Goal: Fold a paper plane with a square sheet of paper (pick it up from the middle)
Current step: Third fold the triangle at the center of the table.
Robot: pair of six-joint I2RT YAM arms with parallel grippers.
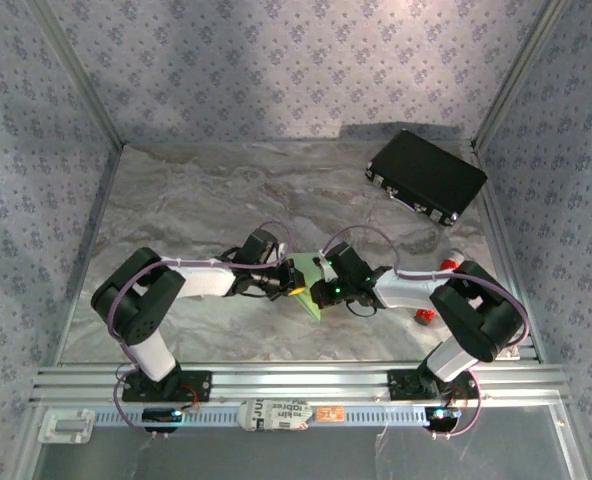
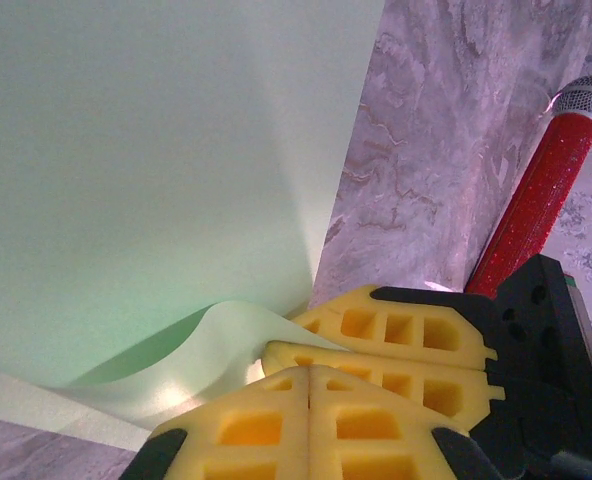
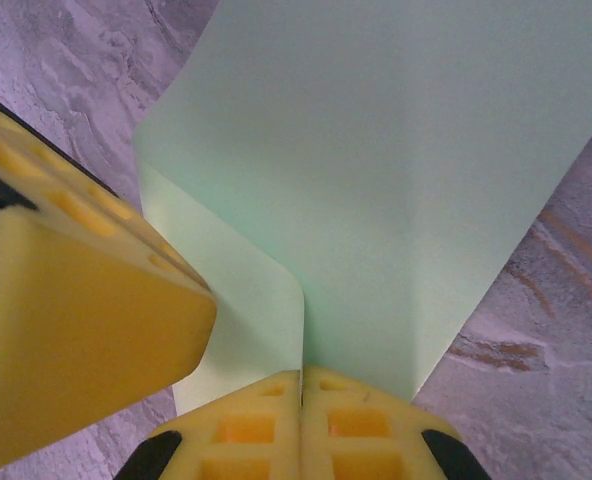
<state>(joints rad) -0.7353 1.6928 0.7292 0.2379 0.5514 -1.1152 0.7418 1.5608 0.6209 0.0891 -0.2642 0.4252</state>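
Observation:
The square sheet of paper (image 1: 307,296) is pale green and held up between the two arms at the table's middle, bent along a soft fold. My right gripper (image 3: 302,375) is shut on it, and the sheet (image 3: 396,170) rises straight out of the seam between the pads. My left gripper (image 2: 309,372) is shut with pads pressed together and no paper showing in their seam. A curled flap of the sheet (image 2: 206,345) lies just beyond its tips. The right arm's fingers (image 2: 376,350) sit right behind that flap. From the right wrist, the left arm's fingers (image 3: 86,300) rest against the flap's edge.
A black rectangular case (image 1: 426,177) lies at the back right. A red glittery microphone (image 2: 546,190) lies on the marble table (image 1: 176,210) to the right, its red parts (image 1: 426,317) near the right arm's elbow. Metal frame rails border the table.

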